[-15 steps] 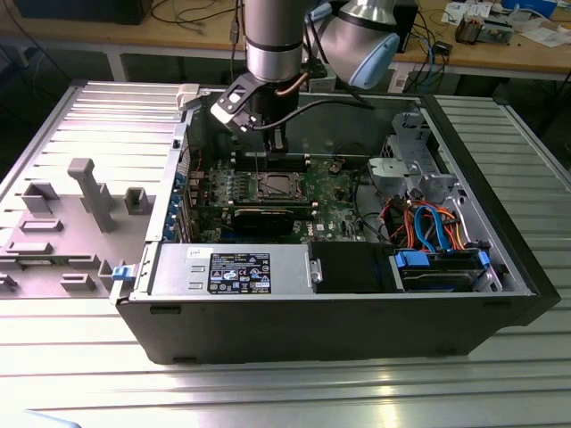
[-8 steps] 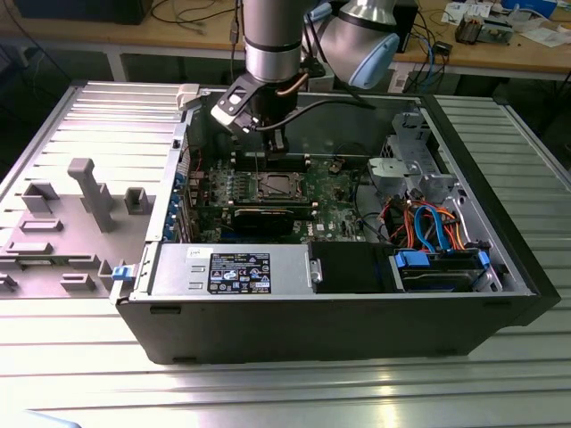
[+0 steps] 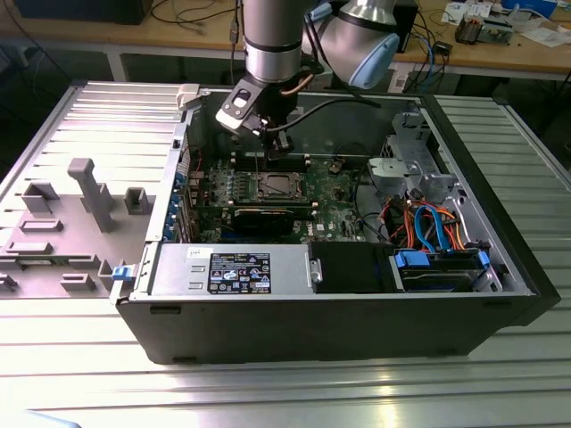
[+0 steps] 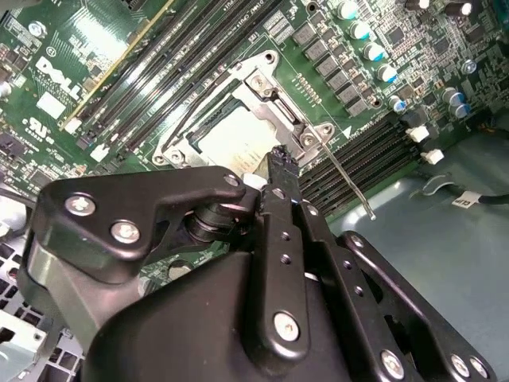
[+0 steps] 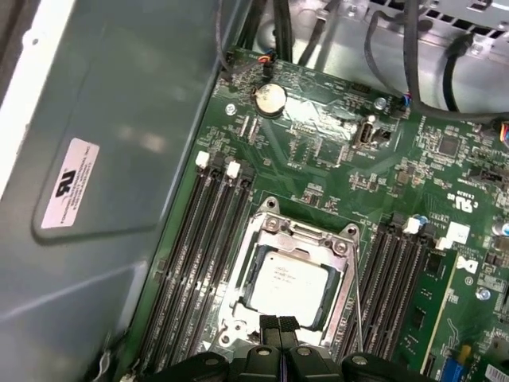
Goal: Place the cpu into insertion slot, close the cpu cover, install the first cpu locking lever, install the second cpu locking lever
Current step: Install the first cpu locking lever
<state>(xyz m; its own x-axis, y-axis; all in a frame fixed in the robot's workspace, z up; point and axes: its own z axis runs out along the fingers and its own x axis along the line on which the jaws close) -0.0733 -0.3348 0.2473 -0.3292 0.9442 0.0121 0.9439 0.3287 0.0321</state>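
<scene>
Already the cpu [image 5: 288, 285] sits flat in the slot [image 3: 260, 186], metal top facing out of the open case [image 3: 500, 223]. Its edges run square with the slot's rim and parallel to the memory slots [image 5: 199, 263] on both sides; being square, it has no long axis of its own. The cover [image 5: 306, 236] lies down over it, and the chip's top shows through the cut-out. The gripper [image 5: 279, 326] hangs just above the slot's edge, on the side away from the coin cell [image 5: 269, 98]. In the first wrist view its two fingertips press together with nothing between them. In the second wrist view one finger [image 4: 280, 171] points down at the cover's edge; whether it touches cannot be told. A thin wire lever [image 4: 350, 181] stands free, apart from the finger. Its long axis slants from the slot's corner out across the memory slots, and its bent end reaches over the grey case floor. In the exterior view the arm [image 3: 272, 45] comes down into the case, which lies on its side on a ribbed metal table [image 3: 268, 392]. There the slot lies between the gripper and the black graphics card [image 3: 268, 218].
</scene>
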